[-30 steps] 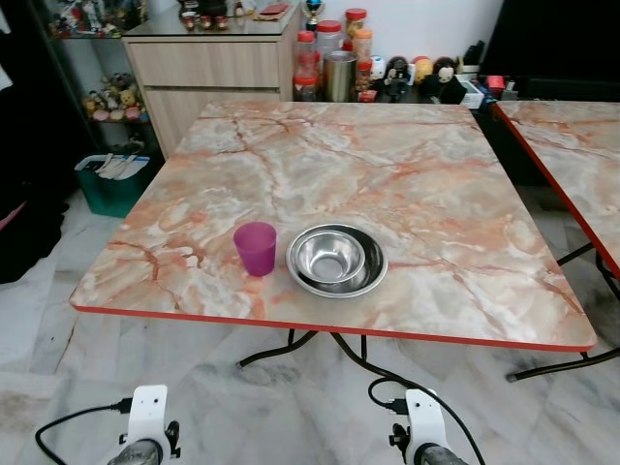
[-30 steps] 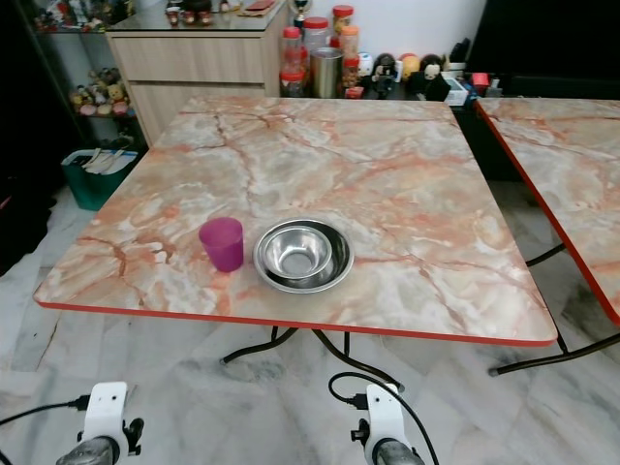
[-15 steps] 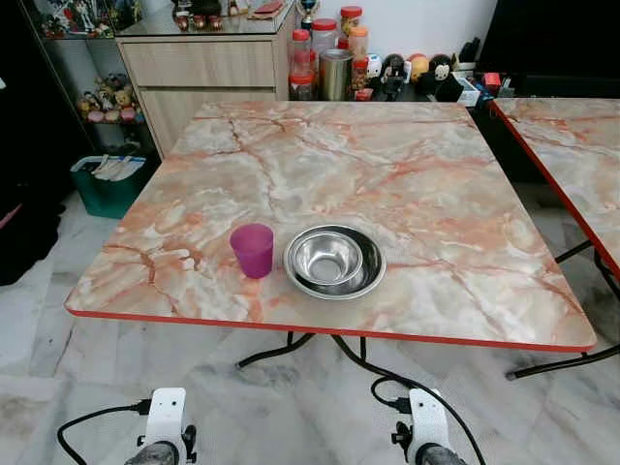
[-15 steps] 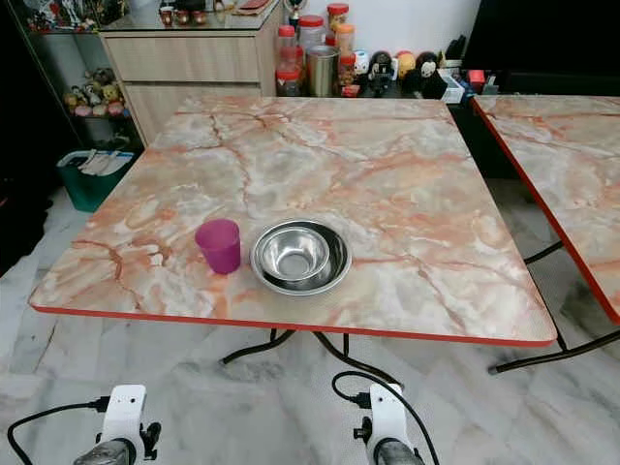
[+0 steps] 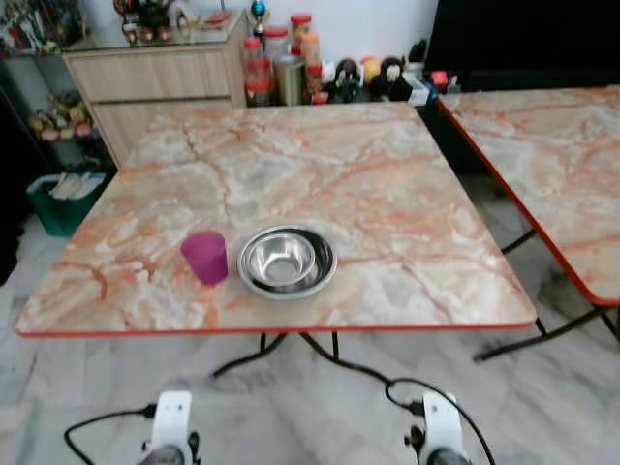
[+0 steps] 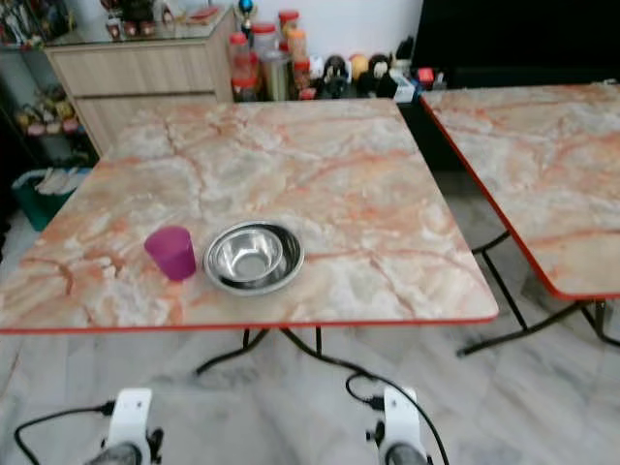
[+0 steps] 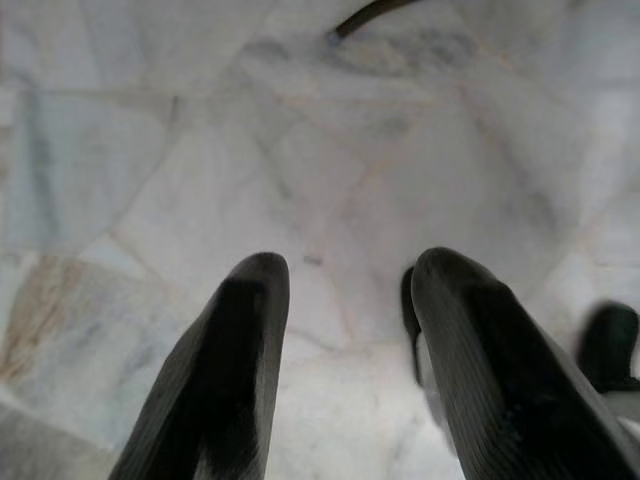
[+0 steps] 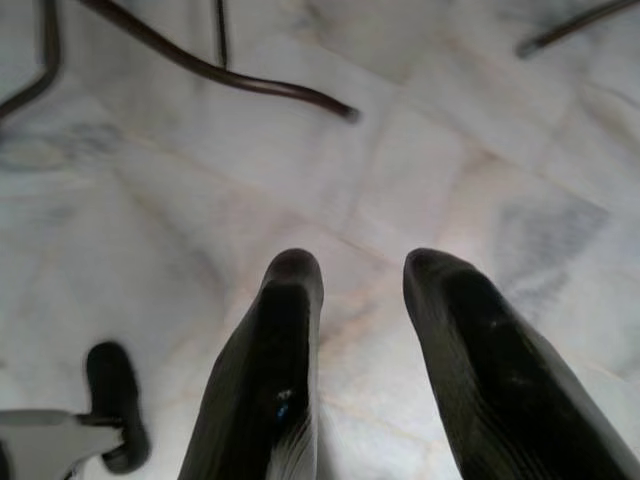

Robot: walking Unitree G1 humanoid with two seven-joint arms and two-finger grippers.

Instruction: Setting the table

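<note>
I'm looking left to right. My left gripper (image 7: 345,300) is hanging low over the marble floor (image 7: 150,150), fingers parted and empty. On the near part of the table (image 5: 387,174) the purple cup (image 5: 204,257) is standing upright, just beside the steel bowl (image 5: 287,262) to its right. I'm judging the cup light, stiff plastic, best pinched across its rim; the bowl looks slick and thin, so I'm favouring its rolled edge. My right gripper (image 8: 360,290) is dangling likewise, spread, holding nothing.
</note>
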